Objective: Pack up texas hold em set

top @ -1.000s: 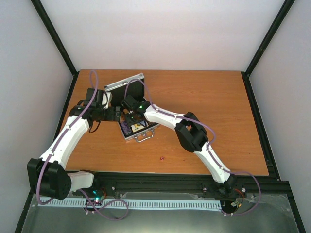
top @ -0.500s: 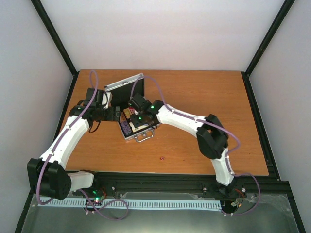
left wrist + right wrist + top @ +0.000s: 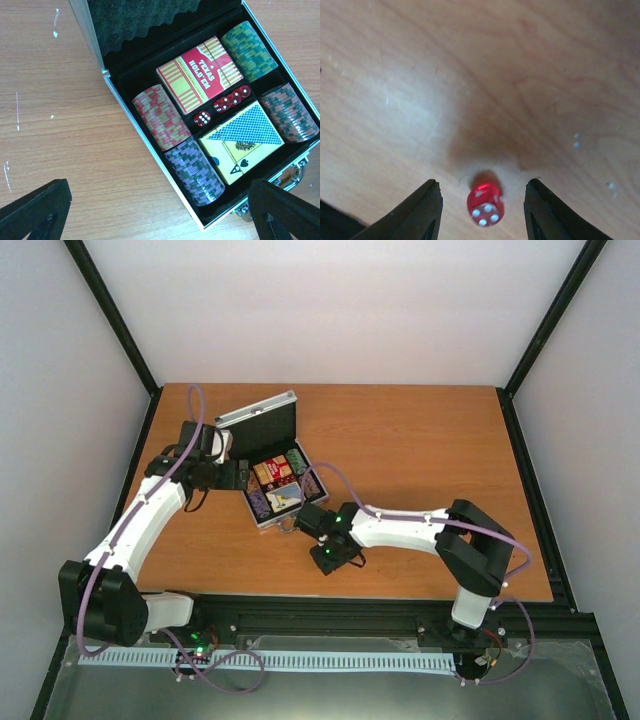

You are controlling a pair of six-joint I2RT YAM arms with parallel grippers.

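The silver briefcase (image 3: 258, 420) lies open at the table's left, lid up. In the left wrist view its rim (image 3: 178, 192) frames the black lining. Inside lie four chip stacks, red (image 3: 161, 117), purple (image 3: 194, 170), green (image 3: 249, 45) and dark red (image 3: 287, 112). A red deck (image 3: 200, 75), a blue-yellow deck (image 3: 245, 140) and several red dice (image 3: 222, 104) lie there too. My left gripper (image 3: 235, 476) hovers open at the case's left side. My right gripper (image 3: 330, 558) is down on the near table, open, and one loose red die (image 3: 485, 199) lies between its fingers, touching neither.
The case's metal handle (image 3: 292, 523) points toward the right arm's wrist. Bare wooden table (image 3: 440, 460) stretches to the right and behind. Black frame rails (image 3: 400, 612) run along the near edge.
My right arm has pulled back from over the case and come across to the near table around the loose die. Its jaws opened a little wider. The left arm has not moved.
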